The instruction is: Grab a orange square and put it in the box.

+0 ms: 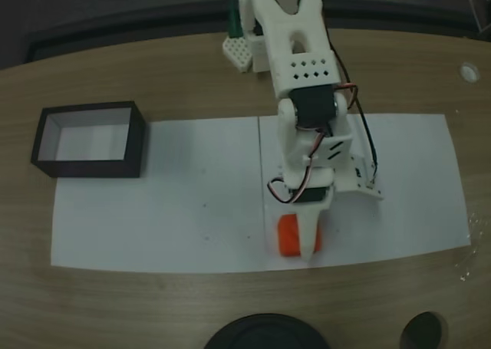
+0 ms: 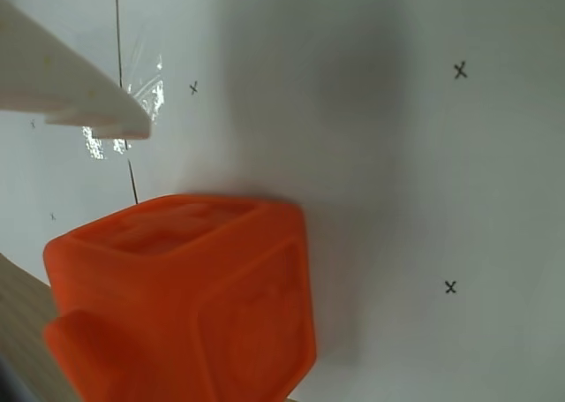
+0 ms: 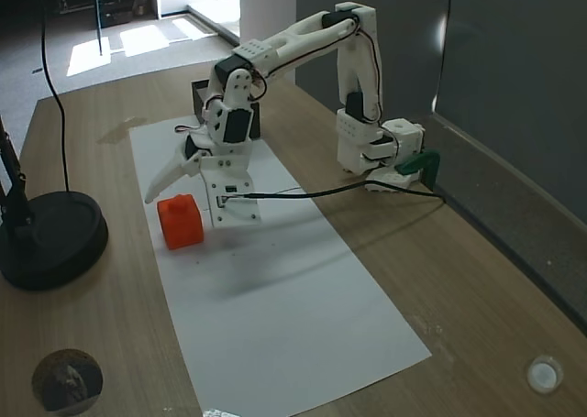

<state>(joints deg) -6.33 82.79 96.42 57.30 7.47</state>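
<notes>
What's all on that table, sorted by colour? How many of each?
Orange: 1, the orange square
Black and white: 1, the box
White: 2, the robot arm and the paper sheet
Black: 1, the round stand base
Total: 5

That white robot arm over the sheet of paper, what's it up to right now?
The arm has lowered its gripper around the orange square, which sits on the white paper. The jaws are open, with one white finger clear of the cube in the wrist view, so nothing is gripped yet. The box stands empty at the paper's far left corner in a fixed view.
</notes>
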